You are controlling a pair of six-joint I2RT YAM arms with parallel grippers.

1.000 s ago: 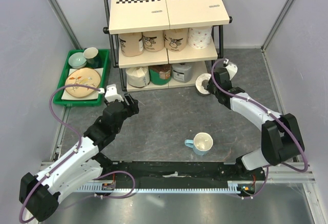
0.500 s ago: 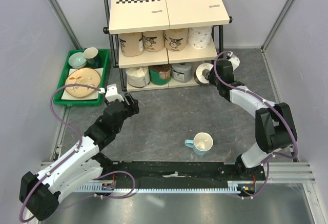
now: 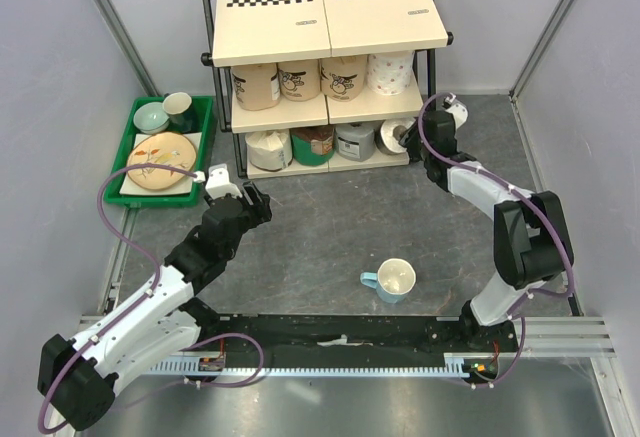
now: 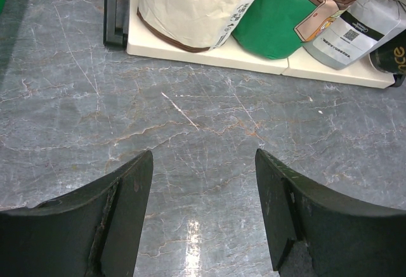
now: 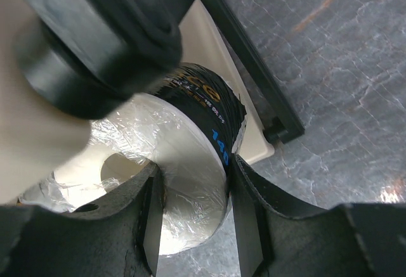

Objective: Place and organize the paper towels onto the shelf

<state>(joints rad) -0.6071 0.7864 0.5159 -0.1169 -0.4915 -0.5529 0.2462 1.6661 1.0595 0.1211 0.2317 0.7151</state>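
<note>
Right wrist view: right gripper point(image 5: 193, 223) clamped on a wrapped roll point(image 5: 190, 156) at the shelf's point(image 5: 212, 55) bottom-right end, left gripper point(image 4: 203, 213) fingers apart, empty, so best seat it fully inside before releasing.

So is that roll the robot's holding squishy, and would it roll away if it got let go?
Probably squishy and light: the roll is wrapped paper with a hollow core, pinched in the right gripper. Its shiny, crinkly plastic wrap may slip. It's round and held sideways by the shelf, so it could roll.
</note>
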